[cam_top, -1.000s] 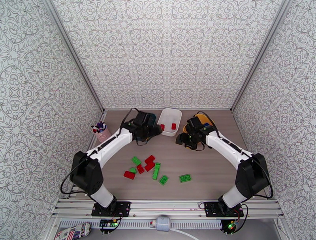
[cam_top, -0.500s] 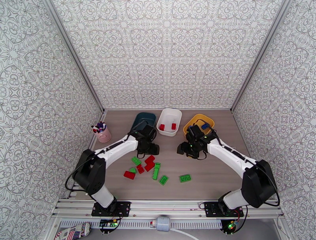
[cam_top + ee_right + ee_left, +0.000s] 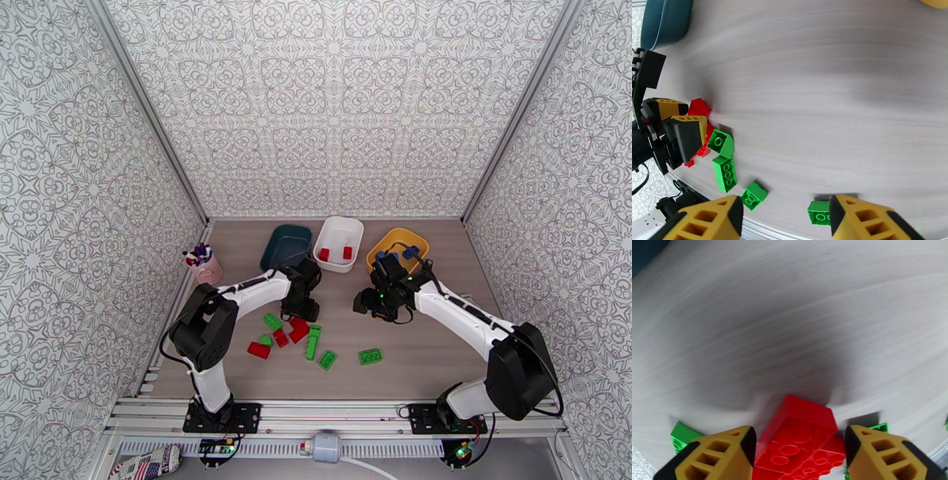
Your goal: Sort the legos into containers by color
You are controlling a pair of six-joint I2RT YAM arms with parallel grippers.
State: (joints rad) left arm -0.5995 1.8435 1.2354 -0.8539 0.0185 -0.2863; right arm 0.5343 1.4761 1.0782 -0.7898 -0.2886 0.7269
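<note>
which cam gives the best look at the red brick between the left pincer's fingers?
Left wrist: the red brick sits close up between the left pincer fingers, studs sharp. Top external shows it small, at that pincer's tip. Right wrist shows part of it behind the pincer's fingers.

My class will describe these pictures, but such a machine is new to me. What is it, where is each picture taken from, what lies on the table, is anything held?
Two robot arms, left arm and right arm, are bolted at the table's near edge. One picture looks down from above; the other two come from wrist cameras, with yellow fingers at the bottom. At the back: a teal tray, a white tray with two red bricks, a yellow tray with blue bricks. Red and green bricks lie loose mid-table. The left gripper straddles a red brick, jaws open; the right gripper is open and holds nothing.
</note>
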